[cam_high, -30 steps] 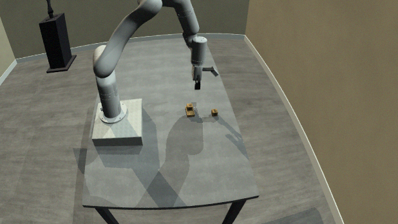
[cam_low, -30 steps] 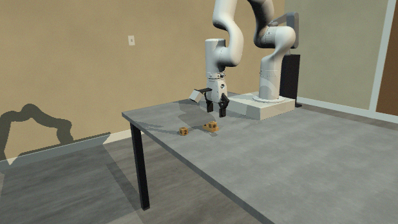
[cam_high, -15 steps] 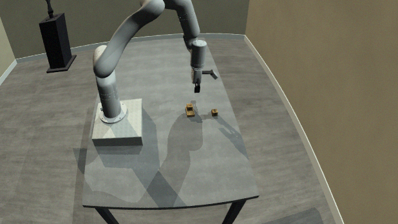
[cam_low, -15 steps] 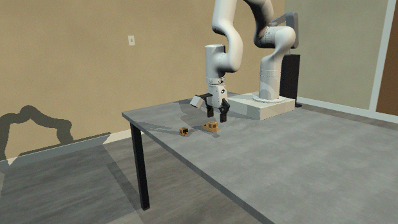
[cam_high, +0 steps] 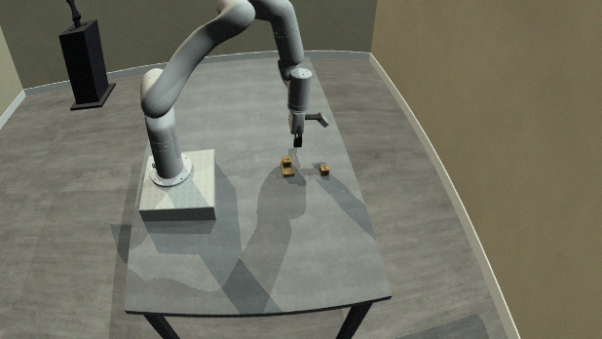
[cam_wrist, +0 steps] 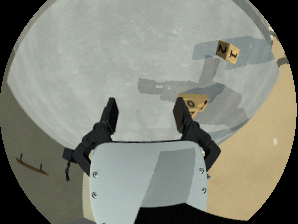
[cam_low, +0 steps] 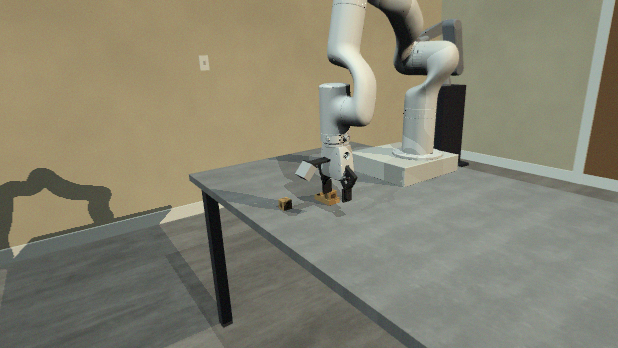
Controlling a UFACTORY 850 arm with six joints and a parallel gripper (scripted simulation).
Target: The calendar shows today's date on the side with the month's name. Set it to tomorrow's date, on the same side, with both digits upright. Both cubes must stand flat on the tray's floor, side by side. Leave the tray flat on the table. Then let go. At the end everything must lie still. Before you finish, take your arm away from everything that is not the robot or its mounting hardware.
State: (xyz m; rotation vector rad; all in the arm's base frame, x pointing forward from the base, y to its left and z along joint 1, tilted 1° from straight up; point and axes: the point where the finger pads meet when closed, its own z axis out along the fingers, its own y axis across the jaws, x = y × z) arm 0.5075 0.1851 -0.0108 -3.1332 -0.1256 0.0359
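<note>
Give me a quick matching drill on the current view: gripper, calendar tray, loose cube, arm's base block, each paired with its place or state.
Things:
1. gripper
2. tray
3. loose cube
4. base block

States:
A. alone on the table, apart from the tray
B. open, empty, low over the tray
C. pale slab carrying the arm
D. on the table under the gripper

Pairs: 1-B, 2-D, 3-A, 4-C
</note>
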